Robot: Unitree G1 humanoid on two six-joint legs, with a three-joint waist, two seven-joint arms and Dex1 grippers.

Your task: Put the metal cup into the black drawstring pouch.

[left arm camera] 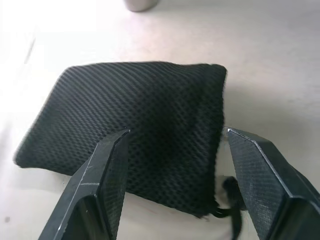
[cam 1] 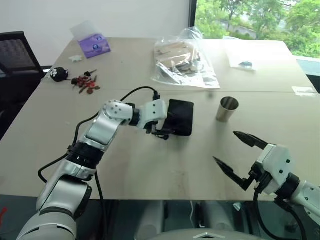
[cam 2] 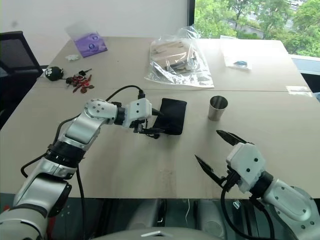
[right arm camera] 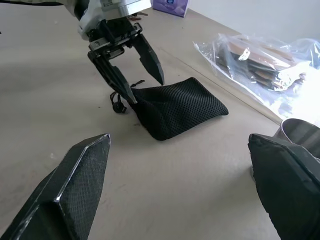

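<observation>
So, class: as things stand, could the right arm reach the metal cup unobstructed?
Probably yes: the right gripper is open, and only bare table lies between it and the upright metal cup.

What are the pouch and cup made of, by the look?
Black drawstring pouch: soft matte black mesh fabric; an open woven grid shows across it and it sags flat on the table.
Metal cup: looks like polished steel; its silver wall is shiny and reflective, though the exact metal cannot be told.
</observation>
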